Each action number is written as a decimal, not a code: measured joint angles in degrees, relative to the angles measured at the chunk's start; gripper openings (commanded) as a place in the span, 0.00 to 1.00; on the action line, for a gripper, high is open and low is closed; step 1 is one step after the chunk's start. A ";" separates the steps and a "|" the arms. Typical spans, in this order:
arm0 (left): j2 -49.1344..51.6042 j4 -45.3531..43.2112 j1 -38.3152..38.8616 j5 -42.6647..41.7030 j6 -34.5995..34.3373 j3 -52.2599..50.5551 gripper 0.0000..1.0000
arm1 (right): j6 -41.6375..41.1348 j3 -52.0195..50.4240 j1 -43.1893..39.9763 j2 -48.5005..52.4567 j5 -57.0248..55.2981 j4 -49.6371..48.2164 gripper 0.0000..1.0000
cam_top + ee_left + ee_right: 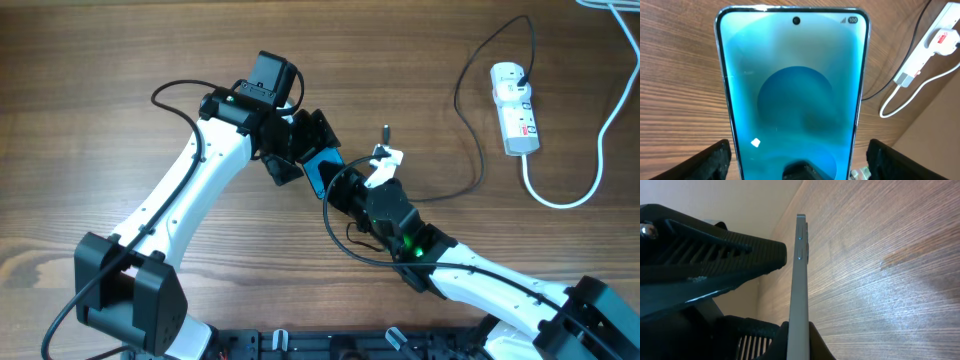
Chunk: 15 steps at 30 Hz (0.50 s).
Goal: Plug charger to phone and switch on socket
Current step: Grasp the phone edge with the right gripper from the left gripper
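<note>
The phone (322,166) with its turquoise screen is at the table's middle, between both grippers. My right gripper (338,187) is shut on the phone's lower end. In the right wrist view the phone (799,270) is edge-on, with my right gripper's (800,337) fingers on both faces. My left gripper (302,150) is open, and its fingers stand wide of the phone's (795,90) two long edges in the left wrist view (800,167). The charger cable (468,172) runs from the socket (514,108) to its plug tip (386,131) lying on the table. Socket (932,42) and cable (914,45) also show in the left wrist view.
The socket's thick white cord (600,150) loops at the far right and off the top right corner. A small white piece (385,158) sits by my right gripper. The wooden table (100,120) is bare on the left.
</note>
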<state>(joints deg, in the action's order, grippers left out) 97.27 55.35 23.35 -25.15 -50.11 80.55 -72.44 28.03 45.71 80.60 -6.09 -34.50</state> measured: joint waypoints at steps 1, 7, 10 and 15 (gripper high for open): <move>0.00 0.28 -0.07 -0.09 0.00 0.00 0.92 | -0.24 0.00 0.00 0.00 0.17 0.00 0.05; 0.00 4.57 -4.33 -0.96 0.02 0.09 1.00 | -4.39 0.00 0.00 0.00 1.70 1.75 0.05; 0.00 6.84 -7.19 -2.64 0.04 0.09 1.00 | -9.86 0.00 -0.33 0.00 3.45 4.68 0.05; 0.00 10.47 -9.60 -4.83 0.02 0.09 1.00 | -17.73 0.00 -3.17 0.00 10.69 5.66 0.05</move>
<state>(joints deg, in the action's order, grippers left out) 97.27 65.82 13.76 -29.98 -50.09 80.64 -90.17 28.03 42.54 80.60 4.60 -28.84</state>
